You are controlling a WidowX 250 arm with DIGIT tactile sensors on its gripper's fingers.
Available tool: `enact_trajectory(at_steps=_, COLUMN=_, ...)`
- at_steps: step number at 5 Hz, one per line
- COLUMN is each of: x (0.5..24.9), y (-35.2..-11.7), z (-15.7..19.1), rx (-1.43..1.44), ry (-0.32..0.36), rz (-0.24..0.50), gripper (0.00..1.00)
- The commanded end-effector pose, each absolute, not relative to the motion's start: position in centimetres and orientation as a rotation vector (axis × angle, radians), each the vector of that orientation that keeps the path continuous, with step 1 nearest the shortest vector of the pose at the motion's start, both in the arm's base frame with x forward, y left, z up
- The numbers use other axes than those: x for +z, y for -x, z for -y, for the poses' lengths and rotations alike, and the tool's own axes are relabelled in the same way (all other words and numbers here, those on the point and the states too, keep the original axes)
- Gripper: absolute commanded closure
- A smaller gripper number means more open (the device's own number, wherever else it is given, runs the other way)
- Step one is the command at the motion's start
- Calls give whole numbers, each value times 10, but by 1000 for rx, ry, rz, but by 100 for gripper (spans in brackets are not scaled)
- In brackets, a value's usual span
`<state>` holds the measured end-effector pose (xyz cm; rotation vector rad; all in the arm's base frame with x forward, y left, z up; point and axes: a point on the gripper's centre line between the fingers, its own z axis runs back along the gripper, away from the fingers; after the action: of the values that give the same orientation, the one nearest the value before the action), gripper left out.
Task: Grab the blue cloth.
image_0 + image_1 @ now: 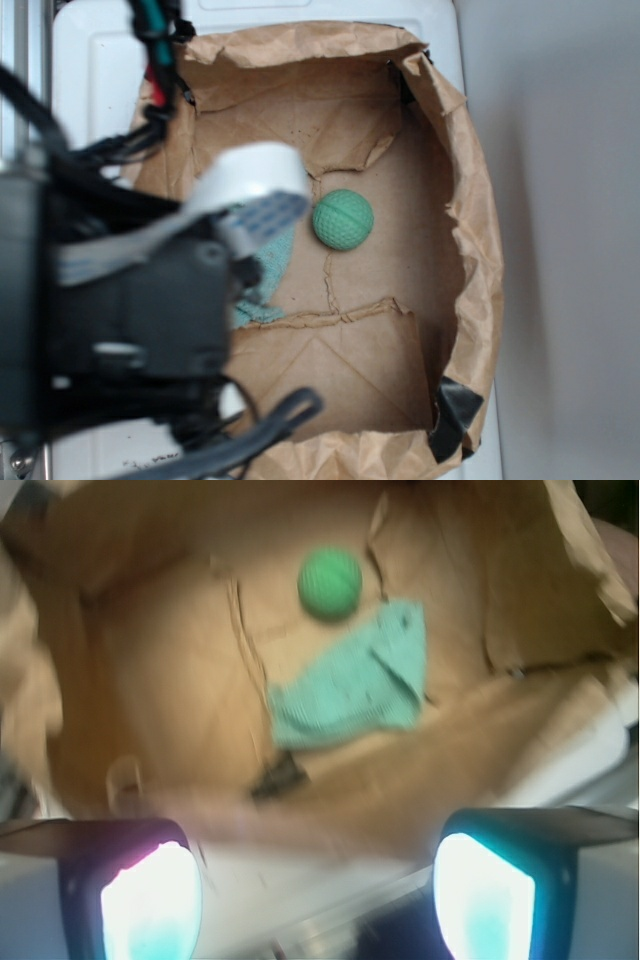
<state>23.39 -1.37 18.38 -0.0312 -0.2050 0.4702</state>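
The blue cloth lies crumpled on the brown paper floor in the wrist view, a pale teal rag with dark specks. In the exterior view only part of the blue cloth shows, the rest hidden under my arm. A green dimpled ball sits just to its right, and the same green ball shows just above the cloth in the wrist view. My gripper hovers open well short of the cloth, over the paper's edge, its two fingers wide apart with nothing between them.
A torn brown paper bag with raised walls lines a white tub. Black tape patches the bag's near right corner. My dark arm and cables cover the left side.
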Motion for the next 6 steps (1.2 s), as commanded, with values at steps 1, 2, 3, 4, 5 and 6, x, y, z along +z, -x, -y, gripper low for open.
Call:
enact_trajectory(at_steps=1, x=165, y=-272, z=-19, rx=699, ry=27, rz=307, gripper=0)
enact_trajectory(at_steps=2, x=154, y=-273, z=-28, rx=729, ry=3, rz=310, gripper=0)
enact_trajectory(at_steps=3, x=129, y=-268, z=-40, rx=751, ry=-44, rz=291, gripper=0)
enact_trajectory(at_steps=4, x=117, y=-257, z=-35, rx=741, ry=-77, rz=272, gripper=0)
enact_trajectory(at_steps=5, x=117, y=-257, z=-35, rx=741, ry=-77, rz=272, gripper=0)
enact_trajectory(at_steps=6, x=117, y=-257, z=-35, rx=741, ry=-77, rz=272, gripper=0)
